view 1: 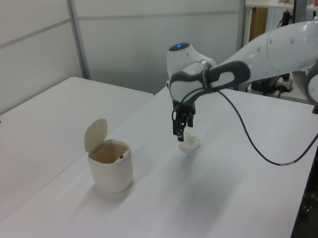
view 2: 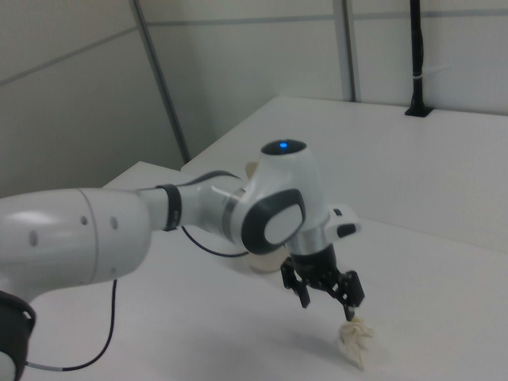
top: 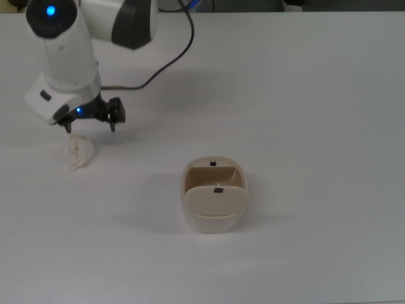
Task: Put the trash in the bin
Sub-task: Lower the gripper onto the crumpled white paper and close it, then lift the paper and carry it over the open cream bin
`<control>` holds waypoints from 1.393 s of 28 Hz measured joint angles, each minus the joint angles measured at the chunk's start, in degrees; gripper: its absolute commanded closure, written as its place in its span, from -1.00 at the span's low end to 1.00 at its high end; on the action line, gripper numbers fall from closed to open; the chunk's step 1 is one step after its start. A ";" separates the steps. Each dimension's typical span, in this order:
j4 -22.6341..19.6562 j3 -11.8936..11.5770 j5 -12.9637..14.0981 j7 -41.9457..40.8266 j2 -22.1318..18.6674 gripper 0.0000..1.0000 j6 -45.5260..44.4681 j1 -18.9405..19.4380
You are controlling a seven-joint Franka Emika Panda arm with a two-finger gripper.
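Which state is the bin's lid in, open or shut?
Open: the bin shows its tan inside, and its lid stands tipped up.

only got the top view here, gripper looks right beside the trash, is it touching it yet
Observer: No. In the right view the gripper hangs open just above the trash, with a small gap between the fingertips and the wad.
Operator: ok, and the bin lid looks like it covers half the opening from up here
Observer: It doesn't. The left view shows the lid standing upright at the edge of the bin, so the mouth is open.
Operator: does the arm block the way to the bin
Observer: In the left view the bare table between the trash and the bin has nothing on it, and the arm comes in from the left view's right.
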 measured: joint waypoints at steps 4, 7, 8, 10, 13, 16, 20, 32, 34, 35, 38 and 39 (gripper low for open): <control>0.02 -0.01 -0.83 0.00 3.52 -0.65 4.12 -0.66; 0.05 -0.01 -2.01 0.00 5.42 0.45 6.74 -1.06; 0.07 -0.01 -2.25 0.00 5.84 0.64 7.31 -1.21; 0.08 -0.01 -2.62 0.00 6.51 0.96 8.49 -1.51; 0.11 -0.01 -2.69 0.00 7.03 1.00 9.60 -2.03; 0.21 -0.01 -2.69 0.00 7.05 1.00 9.78 -2.41; 0.74 0.01 -2.69 0.00 6.93 1.00 9.81 -2.56; 3.17 4.24 -1.70 6.19 1.67 1.00 9.82 -0.59; 3.68 5.91 -0.65 7.39 0.78 1.00 9.82 -0.20; 3.98 6.73 -0.11 7.83 0.41 1.00 9.82 -0.03; 5.04 9.04 1.30 8.63 -0.38 1.00 9.82 0.53; 5.44 9.68 1.63 8.68 -0.45 1.00 9.82 0.61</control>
